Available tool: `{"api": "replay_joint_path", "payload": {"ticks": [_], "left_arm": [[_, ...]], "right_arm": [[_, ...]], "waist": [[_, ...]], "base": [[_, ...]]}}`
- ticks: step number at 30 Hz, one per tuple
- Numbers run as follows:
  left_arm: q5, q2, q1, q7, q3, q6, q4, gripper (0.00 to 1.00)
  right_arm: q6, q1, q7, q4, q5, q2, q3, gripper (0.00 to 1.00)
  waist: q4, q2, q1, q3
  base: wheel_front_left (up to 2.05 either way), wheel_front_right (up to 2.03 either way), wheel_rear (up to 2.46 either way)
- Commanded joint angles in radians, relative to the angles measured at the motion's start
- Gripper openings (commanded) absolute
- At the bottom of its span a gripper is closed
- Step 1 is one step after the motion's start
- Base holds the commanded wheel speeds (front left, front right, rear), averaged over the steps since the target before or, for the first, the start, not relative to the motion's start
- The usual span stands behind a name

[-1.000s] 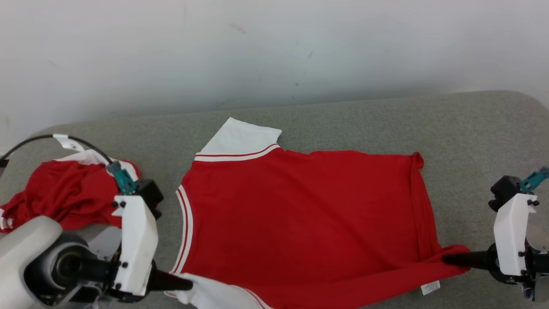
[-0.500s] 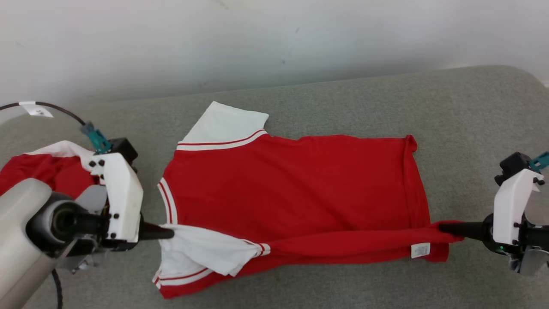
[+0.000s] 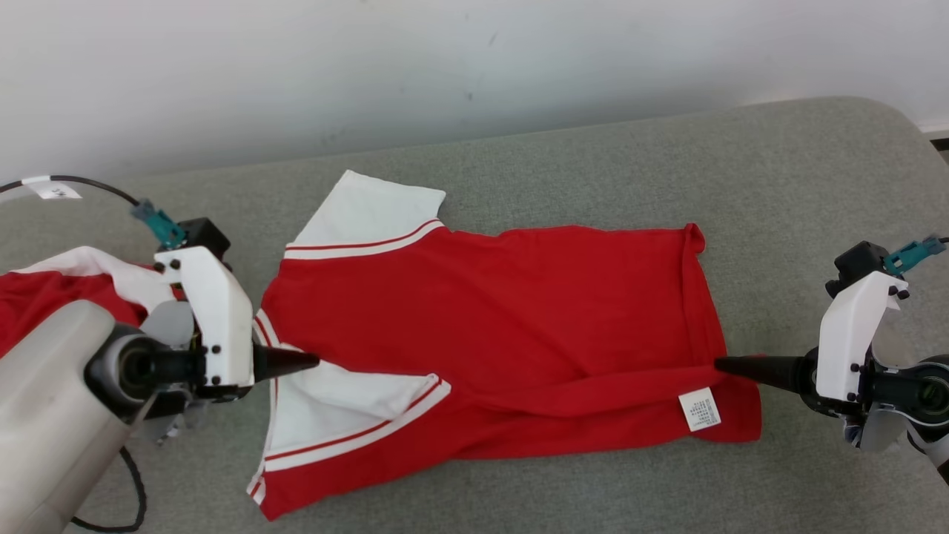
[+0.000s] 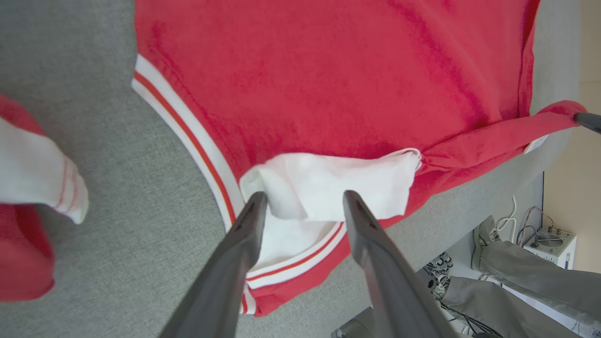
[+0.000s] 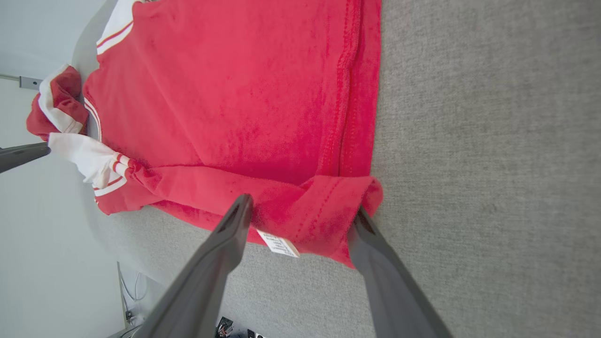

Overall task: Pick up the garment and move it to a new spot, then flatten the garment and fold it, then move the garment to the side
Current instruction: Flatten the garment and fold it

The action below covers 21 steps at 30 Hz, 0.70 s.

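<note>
On the grey padded surface [image 3: 778,185], the red garment [image 3: 489,297] is lying spread out, its near edge, stretched taut between the pincers half a second ago, now folded over onto the body with the white sleeve [image 3: 348,404] and label [image 3: 699,409] facing up. Left gripper [image 3: 315,361] and right gripper [image 3: 719,363], clamped on that edge before, are now standing with fingers parted, tips at the sleeve and hem corner. A second red-and-white garment [image 3: 37,297] is lying crumpled near the collar end, the left forearm [image 3: 44,415] partly hiding it.
</note>
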<state>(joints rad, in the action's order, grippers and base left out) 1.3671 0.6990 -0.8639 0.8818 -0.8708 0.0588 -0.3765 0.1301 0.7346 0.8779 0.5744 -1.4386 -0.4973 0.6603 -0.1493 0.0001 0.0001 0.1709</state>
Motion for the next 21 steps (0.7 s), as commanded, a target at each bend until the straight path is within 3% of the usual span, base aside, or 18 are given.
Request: {"api": "replay_joint_path", "payload": {"ticks": [1,7,11,16,21], "left_arm": [[-0.026,-0.014,-0.006,-0.038,0.003,-0.014,-0.035,1.0],[-0.09,-0.044,0.005,-0.146,-0.016,-0.086,-0.088,1.0],[-0.131,-0.049,0.009,-0.245,-0.005,-0.109,-0.082,1.0],[-0.192,-0.047,0.05,-0.436,0.026,-0.09,-0.051,1.0],[-0.278,-0.025,0.119,-0.659,0.06,-0.021,0.028,1.0]], "right_arm": [[0.001,0.004,-0.018,0.009,0.01,0.006,-0.006,1.0],[0.001,-0.027,-0.101,-0.012,0.031,0.002,-0.039,1.0],[0.001,-0.051,-0.198,-0.065,0.054,-0.005,-0.066,1.0],[0.001,-0.122,-0.387,-0.168,0.108,-0.017,-0.108,1.0],[0.001,-0.21,-0.608,-0.276,0.207,-0.03,-0.162,1.0]], "waist": [[0.0,-0.0001,-0.0001,-0.01],[0.01,-0.0001,-0.0001,-0.065],[0.019,-0.0001,-0.0001,-0.097],[0.029,-0.0001,-0.0001,-0.146],[0.035,-0.0001,-0.0001,-0.175]], "base": [[0.0,0.0,0.0],[0.0,0.0,0.0],[0.0,0.0,0.0],[0.0,0.0,0.0],[0.0,0.0,0.0]]}}
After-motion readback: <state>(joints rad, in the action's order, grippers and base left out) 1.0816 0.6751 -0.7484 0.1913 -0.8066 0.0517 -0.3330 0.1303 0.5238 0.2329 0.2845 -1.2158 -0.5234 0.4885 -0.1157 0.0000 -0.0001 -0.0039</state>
